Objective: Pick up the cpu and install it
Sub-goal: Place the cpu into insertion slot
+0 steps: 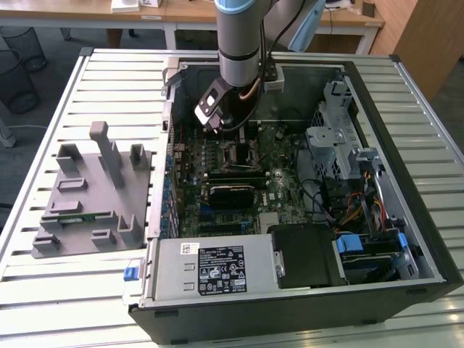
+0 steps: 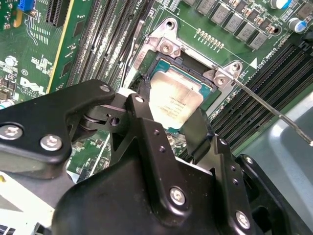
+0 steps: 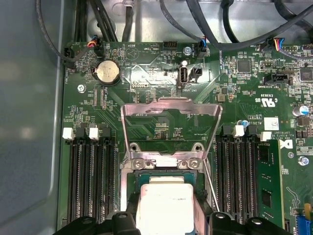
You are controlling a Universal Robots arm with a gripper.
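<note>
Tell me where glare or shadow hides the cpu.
First wrist view: glare washes the cpu top to white. Second wrist view: only a soft sheen, evenly lit. Exterior view: the board lies dim beneath the arm.

There's a white sticker (image 1: 190, 248) and a black label (image 1: 221, 270) crowded with tiny marks on the grey power supply (image 1: 165, 275), too small to read. White lettering dots the motherboard (image 3: 234, 93), and faint print crosses the cpu (image 2: 175, 102) lid, illegible.
</note>
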